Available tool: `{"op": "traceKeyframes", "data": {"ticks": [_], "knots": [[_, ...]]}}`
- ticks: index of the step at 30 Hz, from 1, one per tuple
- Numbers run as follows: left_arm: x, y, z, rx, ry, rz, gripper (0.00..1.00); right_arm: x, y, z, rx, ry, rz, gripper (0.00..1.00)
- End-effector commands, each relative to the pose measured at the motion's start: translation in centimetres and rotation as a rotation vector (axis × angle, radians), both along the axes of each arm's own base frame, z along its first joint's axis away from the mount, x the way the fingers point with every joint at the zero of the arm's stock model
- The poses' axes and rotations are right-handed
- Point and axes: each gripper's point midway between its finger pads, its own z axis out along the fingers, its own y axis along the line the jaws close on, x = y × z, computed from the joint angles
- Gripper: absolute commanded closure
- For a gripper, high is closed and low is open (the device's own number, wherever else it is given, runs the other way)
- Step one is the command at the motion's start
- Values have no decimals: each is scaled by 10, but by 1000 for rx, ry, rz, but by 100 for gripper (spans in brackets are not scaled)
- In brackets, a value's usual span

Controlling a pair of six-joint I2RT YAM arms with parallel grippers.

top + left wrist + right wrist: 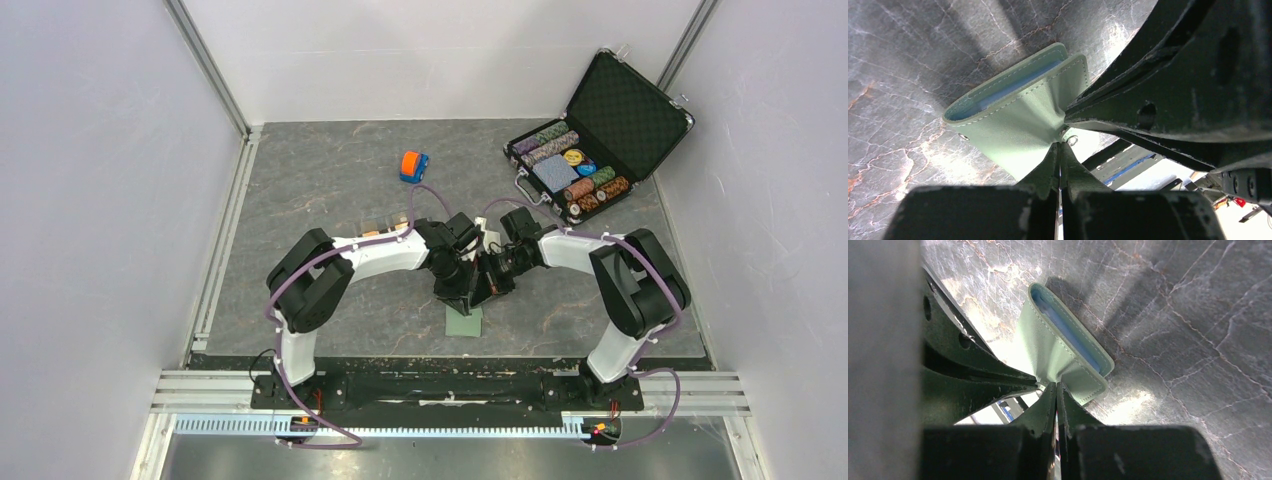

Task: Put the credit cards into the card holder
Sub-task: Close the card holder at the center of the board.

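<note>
Item 1. Card holder [463, 323], sage green. From above only its near end shows, towards the arm bases. The rest is hidden under the two wrists that meet over it. Whether it rests on the grey marbled surface [300, 180] or hangs just clear of it cannot be told.

Item 2. Left gripper [1059, 150]. Its fingers [1045, 172] are pressed together on a creased edge of the card holder, beside a small metal snap ring. The holder fans away from the tips, its two leaves slightly parted with pale blue lining between them. What the pockets contain is too narrow a view to tell.

Item 3. Right gripper [1055, 390]. Its fingers [1070, 412] are likewise pinched on the card holder's edge, meeting the left pair at nearly the same spot. Each wrist view is largely blocked by the other arm's dark body.

Item 4. Orange-and-blue toy car [413, 166], well beyond the card holder and slightly to its left.

Item 5. Black chip case [600, 130], lid up, far beyond the card holder to its right, with rows of chips inside.
</note>
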Motion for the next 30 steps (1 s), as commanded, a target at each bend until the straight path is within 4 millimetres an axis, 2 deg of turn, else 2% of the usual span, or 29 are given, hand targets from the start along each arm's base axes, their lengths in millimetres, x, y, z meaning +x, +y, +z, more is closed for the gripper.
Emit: {"op": "traceKeyframes", "data": {"ticks": [1, 6, 10, 19, 30], "knots": [[15, -19, 16, -80, -95, -35, 98, 4, 15, 19, 57, -107, 81, 100], [21, -23, 39, -135, -147, -21, 98, 24, 16, 43, 55, -195, 28, 100], [22, -21, 38, -130, -146, -17, 98, 29, 13, 53, 61, -226, 9, 100], [22, -7, 19, -37, -131, -15, 98, 8, 7, 38, 61, -164, 42, 100], [17, 0, 2, 10, -101, -26, 98, 2, 10, 35, 89, -131, 63, 100]]}}
